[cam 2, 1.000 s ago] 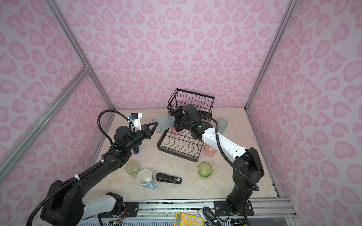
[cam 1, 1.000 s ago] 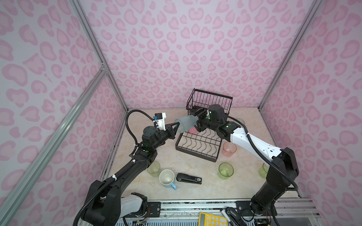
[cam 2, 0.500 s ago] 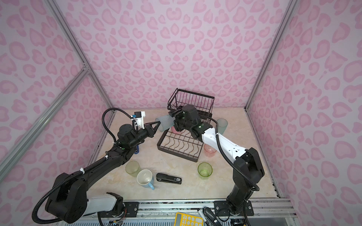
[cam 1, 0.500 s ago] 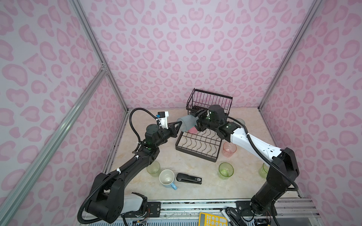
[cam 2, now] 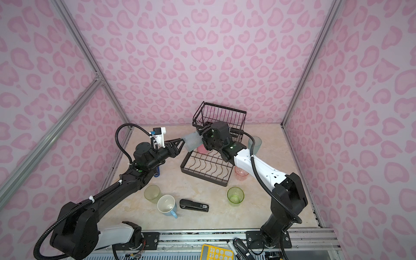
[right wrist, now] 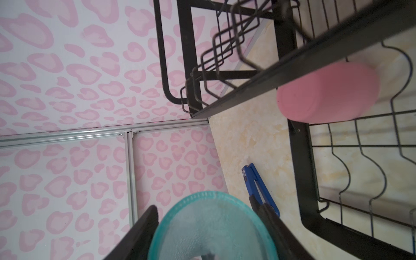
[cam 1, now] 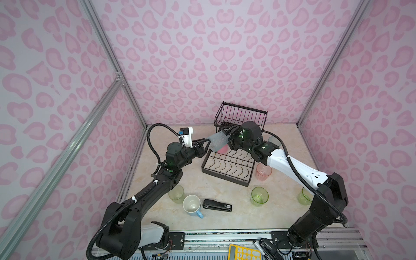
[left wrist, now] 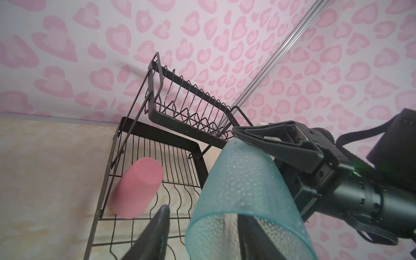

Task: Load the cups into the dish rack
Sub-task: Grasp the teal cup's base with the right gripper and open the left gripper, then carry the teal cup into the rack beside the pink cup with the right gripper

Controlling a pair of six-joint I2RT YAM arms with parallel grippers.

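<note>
A frosted blue-grey cup (cam 1: 218, 140) (cam 2: 192, 141) hangs in the air on its side over the left end of the dish rack (cam 1: 225, 177) (cam 2: 203, 177). My right gripper (cam 1: 226, 138) (right wrist: 203, 204) is shut on it, one finger on each side of the whole cup. My left gripper (cam 1: 206, 144) (left wrist: 202, 213) stands open at the cup's mouth (left wrist: 243, 186): one finger is inside, the other stands off the wall. A pink cup (cam 1: 222, 149) (left wrist: 137, 186) (right wrist: 326, 92) lies in the rack's lower tray.
On the table stand a pale green tumbler (cam 1: 176, 193), a light-blue mug (cam 1: 191, 203), a clear green cup (cam 1: 260, 196), a pinkish ribbed cup (cam 1: 263, 171), another green cup (cam 1: 304, 197) and a second frosted cup (cam 2: 255, 144). A black stapler (cam 1: 217, 205) and a blue stapler (right wrist: 258, 184) lie nearby.
The left gripper's jaws have opened off the frosted cup's rim. The right gripper has closed on the cup, which stays where it was in the air.
</note>
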